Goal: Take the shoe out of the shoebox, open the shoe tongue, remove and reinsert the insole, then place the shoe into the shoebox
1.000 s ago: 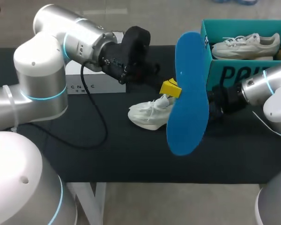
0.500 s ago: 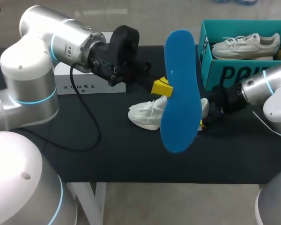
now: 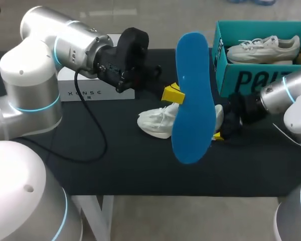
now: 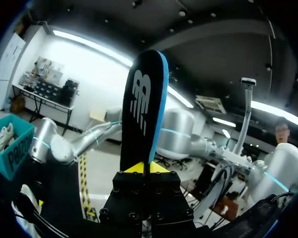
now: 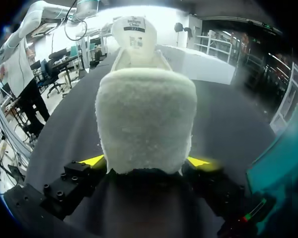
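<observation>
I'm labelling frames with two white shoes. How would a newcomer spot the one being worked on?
On the black table, left of the teal shoebox, the shoe lies partly behind the raised blue insole, its heel in the right gripper. Unlike the other white shoe, it is outside the box.

Layout as I see it: the shoe (image 3: 158,122) lies mid-tabletop (image 3: 120,165). My left fingers (image 3: 171,93) hold the insole (image 3: 193,95) upright beside it, and my right fingers (image 5: 197,161) clasp its heel. At right rear is the shoebox (image 3: 241,80), with a second shoe (image 3: 263,48) inside. At left rear is a flat box (image 3: 85,91).
</observation>
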